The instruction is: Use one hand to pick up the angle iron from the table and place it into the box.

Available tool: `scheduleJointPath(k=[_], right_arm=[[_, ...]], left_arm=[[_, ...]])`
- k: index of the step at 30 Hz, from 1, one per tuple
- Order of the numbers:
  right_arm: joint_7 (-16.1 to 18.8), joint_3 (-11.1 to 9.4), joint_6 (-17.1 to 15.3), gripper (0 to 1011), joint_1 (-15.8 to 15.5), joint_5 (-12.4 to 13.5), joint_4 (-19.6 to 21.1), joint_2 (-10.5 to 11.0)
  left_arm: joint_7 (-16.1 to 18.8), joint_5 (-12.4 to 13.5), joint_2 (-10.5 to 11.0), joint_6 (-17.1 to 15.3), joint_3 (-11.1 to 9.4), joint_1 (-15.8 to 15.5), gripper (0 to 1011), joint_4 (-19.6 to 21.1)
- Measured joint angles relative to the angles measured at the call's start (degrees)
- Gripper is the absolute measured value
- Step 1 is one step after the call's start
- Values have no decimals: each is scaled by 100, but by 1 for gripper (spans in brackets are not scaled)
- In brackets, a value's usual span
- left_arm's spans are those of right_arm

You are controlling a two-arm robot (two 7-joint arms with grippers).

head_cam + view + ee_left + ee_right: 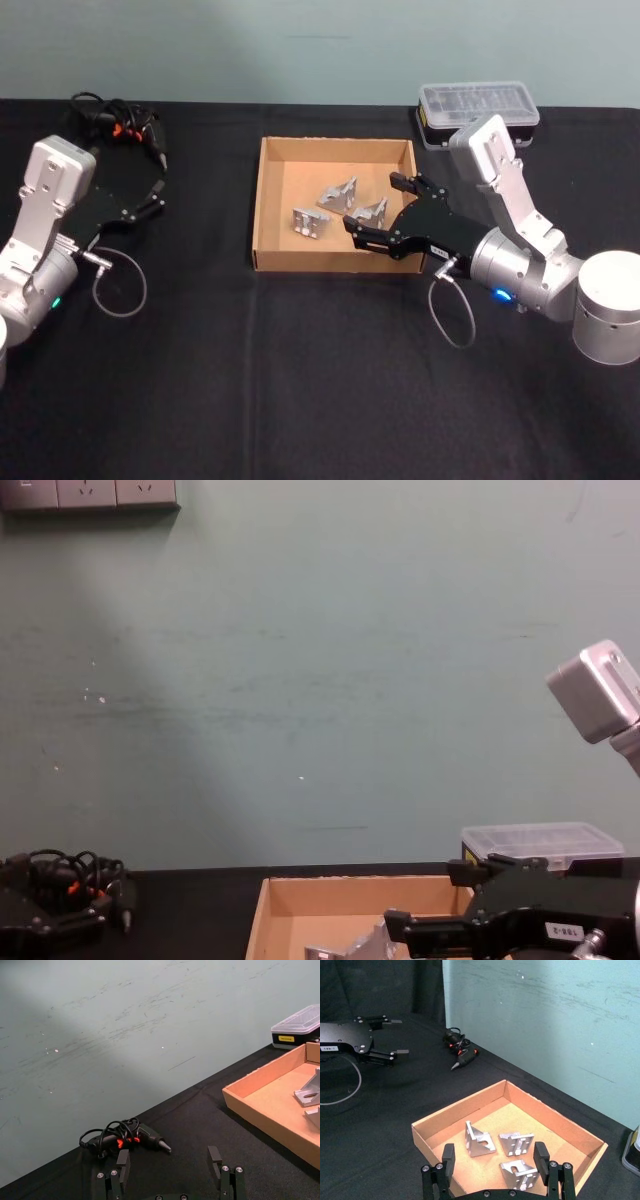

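Observation:
The tan cardboard box (265,205) sits mid-table on the black table (300,380). Three silver angle irons lie inside it: one toward the back (338,193), one at the front left (310,222), one on the right (372,212). My right gripper (375,203) hovers open above the box's right front part, fingers spread over the right-hand angle iron (519,1172) and holding nothing. From the chest view the same gripper (428,896) is above the box wall (300,900). My left gripper (157,197) rests open at the far left, away from the box, fingers (122,1162) apart.
A black case with a clear lid (478,110) stands behind the box to the right. A black and orange tool with coiled cable (120,118) lies at the back left, just ahead of the left gripper. Loose cables loop from both wrists onto the table.

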State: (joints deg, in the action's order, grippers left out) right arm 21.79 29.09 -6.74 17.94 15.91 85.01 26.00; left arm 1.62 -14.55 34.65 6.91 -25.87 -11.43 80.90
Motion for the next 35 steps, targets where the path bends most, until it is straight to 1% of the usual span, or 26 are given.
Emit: scheduleJointPath(k=[35], right_arm=[[37,14,-2,1004,28,40,-14,1]], left_arm=[[0,0,0,0,1,0,1011,0]])
